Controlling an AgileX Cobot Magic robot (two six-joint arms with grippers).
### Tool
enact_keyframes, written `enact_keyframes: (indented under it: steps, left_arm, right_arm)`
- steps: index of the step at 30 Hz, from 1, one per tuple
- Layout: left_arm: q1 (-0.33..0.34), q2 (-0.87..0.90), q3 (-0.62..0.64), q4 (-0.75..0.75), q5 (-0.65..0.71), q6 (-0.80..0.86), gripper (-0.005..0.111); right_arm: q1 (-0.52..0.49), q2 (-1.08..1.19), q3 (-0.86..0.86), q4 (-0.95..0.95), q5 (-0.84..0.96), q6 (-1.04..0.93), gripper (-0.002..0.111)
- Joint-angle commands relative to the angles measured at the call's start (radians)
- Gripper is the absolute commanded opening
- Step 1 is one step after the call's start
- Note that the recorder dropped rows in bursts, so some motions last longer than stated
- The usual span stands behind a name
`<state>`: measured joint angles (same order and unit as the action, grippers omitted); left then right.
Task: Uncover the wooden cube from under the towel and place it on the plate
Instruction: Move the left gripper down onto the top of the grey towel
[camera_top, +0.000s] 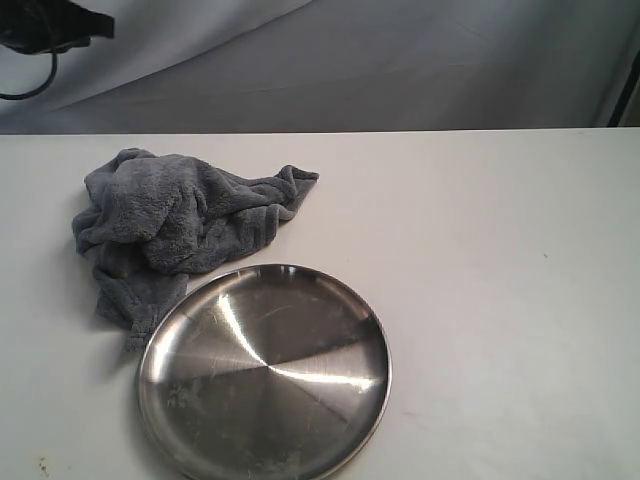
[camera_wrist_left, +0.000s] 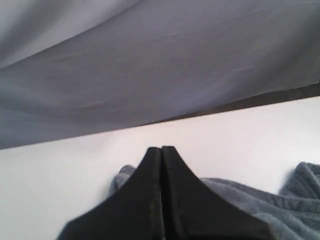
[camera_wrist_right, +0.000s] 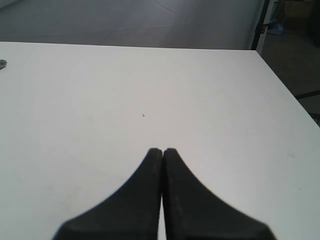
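While the wooden cube shows in none of the three views, the towel (camera_top: 175, 230) lies in a crumpled grey-blue heap on the left part of the white table (camera_top: 480, 300). One corner stretches toward the middle and another end trails toward the near edge. Whether the block sits beneath its folds cannot be told. Just beside that heap, nearer the camera, rests the plate (camera_top: 265, 375), round and shiny, with bright streaks of reflected light across its face. Its rim meets the trailing end of the cloth on the left side, and whether the two overlap cannot be told. Behind the table hangs a grey backdrop (camera_top: 380, 60).

In the left wrist view the left gripper (camera_wrist_left: 161, 150) has its two black fingers pressed together with nothing between them. The plush folds lie around and beyond its tips, but they do not touch the cloth. In the right wrist view the right gripper (camera_wrist_right: 162, 151) is likewise closed on nothing, fingers flat against each other, over bare tabletop
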<state>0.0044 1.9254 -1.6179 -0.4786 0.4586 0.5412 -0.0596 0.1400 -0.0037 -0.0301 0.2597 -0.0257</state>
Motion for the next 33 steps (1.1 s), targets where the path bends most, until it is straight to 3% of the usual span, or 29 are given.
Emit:
enact_keyframes:
  steps: [1,5,7,13,18,24,28,33]
  left_arm:
    - [0.047,0.0,-0.005,0.083,0.138,-0.017,0.0]
    - [0.056,0.0,-0.005,0.254,0.272,-0.05,0.0]
    - [0.056,0.0,-0.005,0.271,0.329,-0.061,0.0]
    - [0.049,0.0,-0.005,0.194,0.512,-0.007,0.0]
    - [0.036,0.0,-0.002,0.112,0.548,-0.005,0.001]
    - [-0.004,0.018,0.002,0.118,0.61,0.044,0.009]
    - [-0.008,0.049,0.002,0.111,0.622,0.044,0.026]
    - [-0.008,0.084,0.002,0.094,0.62,0.044,0.062]
  right_arm:
    - [0.002,-0.006,0.004,-0.004,-0.006,-0.001,0.0]
    - [0.002,-0.006,0.004,-0.004,-0.006,-0.001,0.0]
    - [0.002,-0.006,0.004,-0.004,-0.006,-0.001,0.0]
    - [0.002,-0.006,0.004,-0.004,-0.006,-0.001,0.0]
    - [0.002,-0.006,0.004,-0.004,-0.006,-0.001,0.0]
    - [0.002,-0.006,0.004,-0.004,-0.006,-0.001,0.0]
    - [0.002,-0.006,0.004,-0.004,-0.006,-0.001,0.0]
    - [0.002,-0.006,0.004,-0.004,-0.006,-0.001,0.0]
